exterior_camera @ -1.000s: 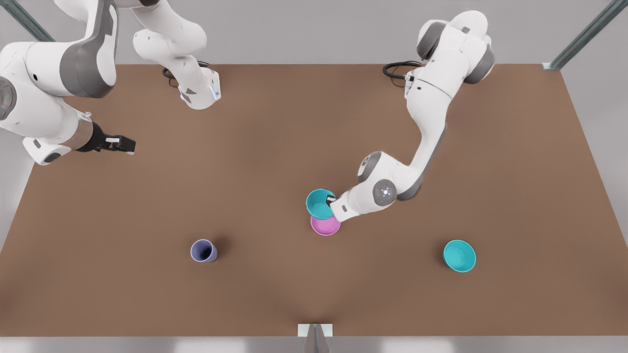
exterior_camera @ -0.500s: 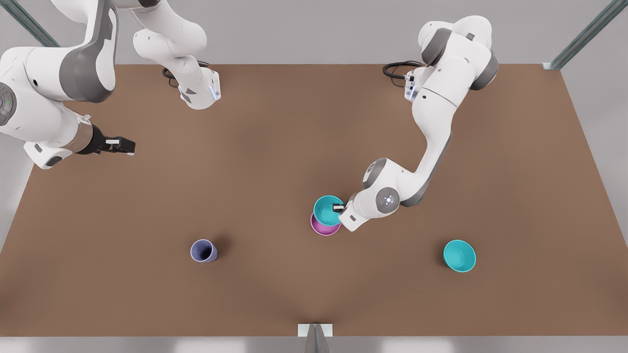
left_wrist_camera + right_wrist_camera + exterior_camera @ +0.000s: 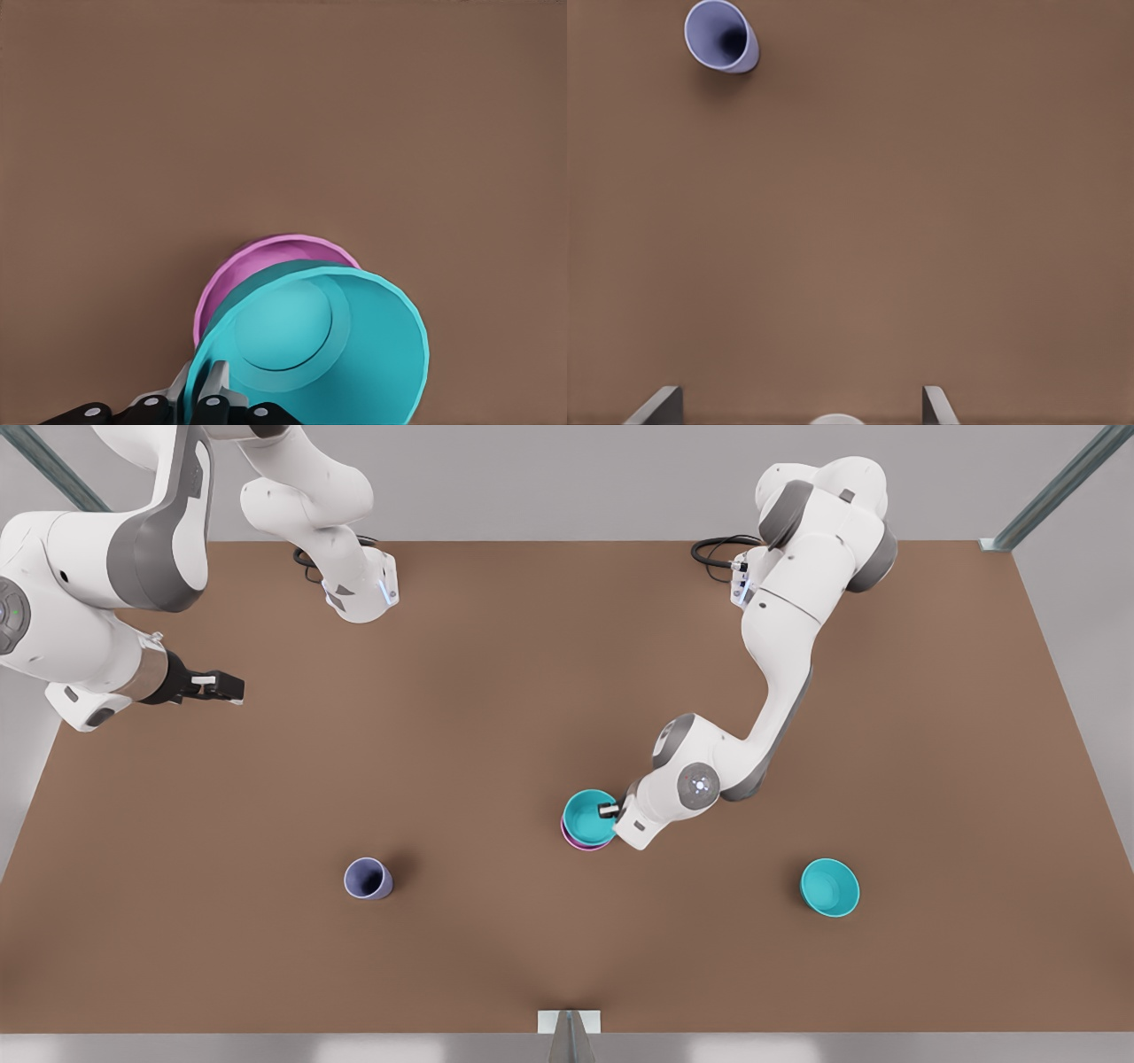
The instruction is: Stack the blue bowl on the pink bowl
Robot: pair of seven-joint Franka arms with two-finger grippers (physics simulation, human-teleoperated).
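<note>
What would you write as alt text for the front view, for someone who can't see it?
On a brown table, the left gripper holds the blue bowl by its rim, low over the pink bowl. A lavender cup and another turquoise bowl stand apart; the right gripper waits.

The blue bowl [image 3: 588, 816], plain turquoise and upright, sits over the pink bowl [image 3: 580, 843], right of the frame's centre, only a pink sliver showing
</note>
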